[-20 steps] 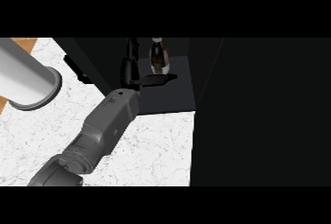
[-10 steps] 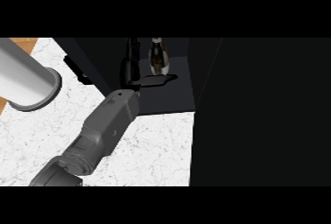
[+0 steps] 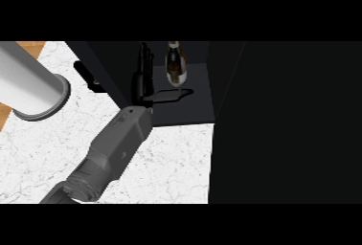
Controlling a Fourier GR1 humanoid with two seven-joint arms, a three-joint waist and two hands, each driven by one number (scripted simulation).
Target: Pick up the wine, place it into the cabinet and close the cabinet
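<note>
The wine bottle point(image 3: 174, 61) stands upright inside the dark cabinet point(image 3: 191, 107), near the back. My left hand point(image 3: 144, 72) reaches into the cabinet just left of the bottle. Its fingers are straight and point away from me. The thumb point(image 3: 168, 95) sticks out to the right, on the near side of the bottle's base. The hand is open and nothing is in it; a narrow gap shows between the fingers and the bottle. My right hand is not visible.
A broad dark panel point(image 3: 290, 124) fills the right side of the view. A large grey cylinder point(image 3: 28, 86) lies at the upper left over the white marble counter point(image 3: 163, 167). A black handle point(image 3: 87, 76) sits on the cabinet's left side.
My left hand has drawn back slightly toward me, away from the bottle. The bottle has stayed in place inside the cabinet.
</note>
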